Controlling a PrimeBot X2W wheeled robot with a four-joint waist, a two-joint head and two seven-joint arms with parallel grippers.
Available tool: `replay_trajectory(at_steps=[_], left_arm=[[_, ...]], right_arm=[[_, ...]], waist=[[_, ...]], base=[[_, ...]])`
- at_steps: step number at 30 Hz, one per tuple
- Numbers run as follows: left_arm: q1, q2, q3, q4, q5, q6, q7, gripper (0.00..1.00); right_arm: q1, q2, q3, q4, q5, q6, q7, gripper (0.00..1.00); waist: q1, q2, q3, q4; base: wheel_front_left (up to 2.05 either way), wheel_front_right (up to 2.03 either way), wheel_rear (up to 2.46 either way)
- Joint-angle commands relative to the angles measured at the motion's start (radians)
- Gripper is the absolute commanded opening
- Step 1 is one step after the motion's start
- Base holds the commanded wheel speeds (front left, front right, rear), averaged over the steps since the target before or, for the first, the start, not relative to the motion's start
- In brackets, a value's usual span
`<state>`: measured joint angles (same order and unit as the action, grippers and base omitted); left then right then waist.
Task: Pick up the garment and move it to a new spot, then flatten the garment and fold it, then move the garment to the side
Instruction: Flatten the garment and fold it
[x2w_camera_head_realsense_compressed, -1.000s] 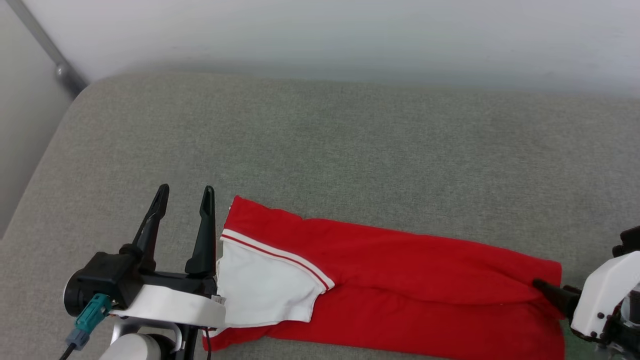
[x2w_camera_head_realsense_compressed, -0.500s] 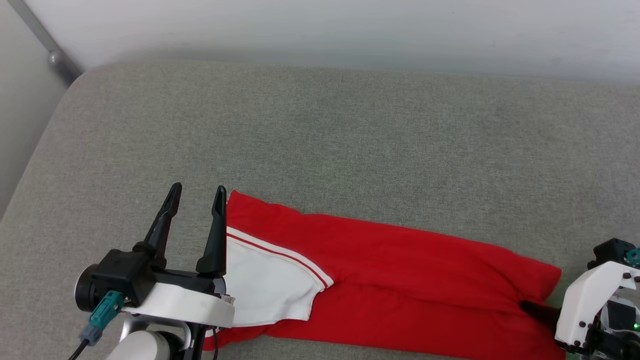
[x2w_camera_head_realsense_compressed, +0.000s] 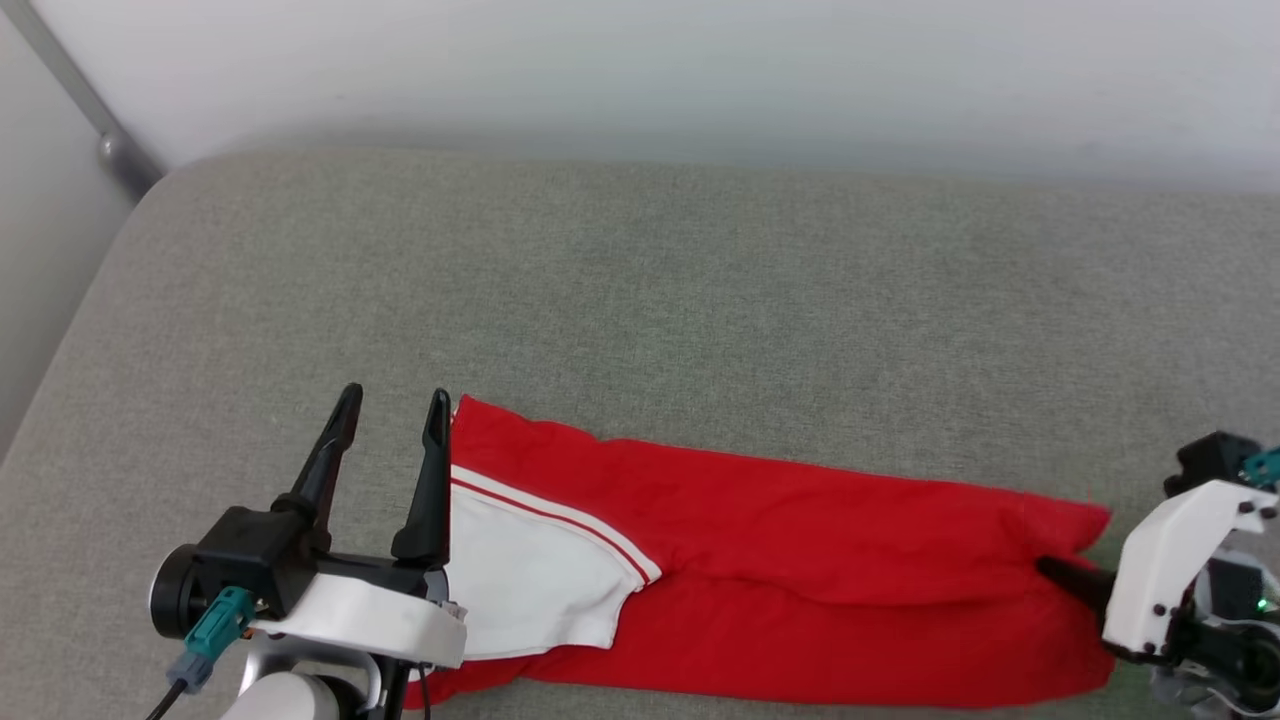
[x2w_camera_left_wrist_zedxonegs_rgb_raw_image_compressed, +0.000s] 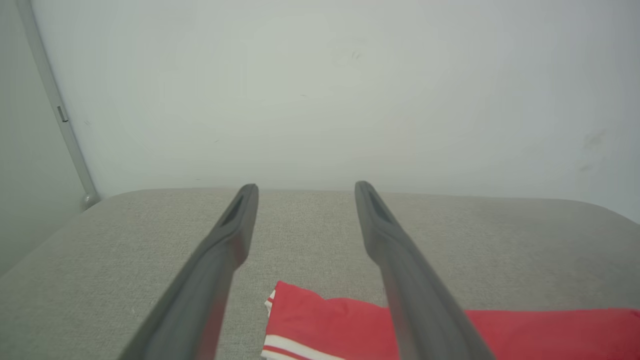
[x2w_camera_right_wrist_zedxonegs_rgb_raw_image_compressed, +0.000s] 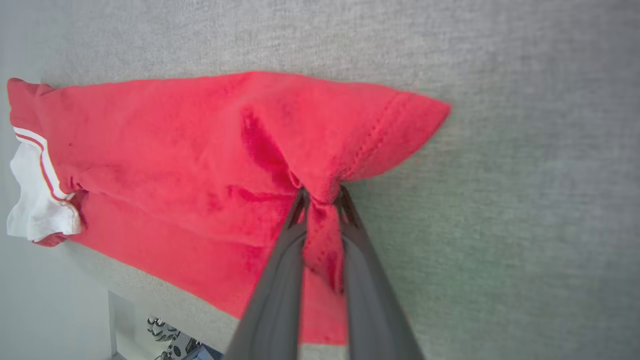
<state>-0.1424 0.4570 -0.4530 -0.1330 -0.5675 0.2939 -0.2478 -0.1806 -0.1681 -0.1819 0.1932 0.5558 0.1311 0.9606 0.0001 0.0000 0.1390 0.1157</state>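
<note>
Head overhead, wrists low, probably near, sharing garment

The left hand sits at the lower left of the head view, its two dark fingers spread wide apart and pointing up and away, with a black body, a white wrist cuff and a teal plug behind them. The right hand comes in from the lower right with its fingers drawn almost together, pinching a bunched fold at the edge of the garment, a white wrist housing angled behind it
</note>
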Motion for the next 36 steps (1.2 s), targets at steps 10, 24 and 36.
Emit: replay_trajectory(at_steps=[10, 24, 36], left_arm=[[0.046, 0.013, 0.009, -0.012, -0.005, 0.03, 0.008, 1.0], [0.096, 0.029, 0.036, -0.013, -0.016, 0.06, 0.001, 1.0], [0.101, 0.029, 0.03, -0.001, -0.041, 0.047, 0.016, 1.0]], right_arm=[[0.015, -0.092, -0.076, -0.103, -0.016, -0.001, 0.012, 0.0], [0.0, -0.086, -0.338, -0.186, -0.061, -0.001, 0.143, 0.0], [-0.016, 0.117, -0.189, -0.112, 0.149, -0.001, 0.252, 0.0]], waist=[[-0.0001, 0.0, -0.054, -0.047], [-0.0001, 0.0, -0.081, -0.102], [-0.0001, 0.0, -0.121, -0.091]], base=[[0.0, 0.0, 0.0], [0.0, 0.0, 0.0], [0.0, 0.0, 0.0]])
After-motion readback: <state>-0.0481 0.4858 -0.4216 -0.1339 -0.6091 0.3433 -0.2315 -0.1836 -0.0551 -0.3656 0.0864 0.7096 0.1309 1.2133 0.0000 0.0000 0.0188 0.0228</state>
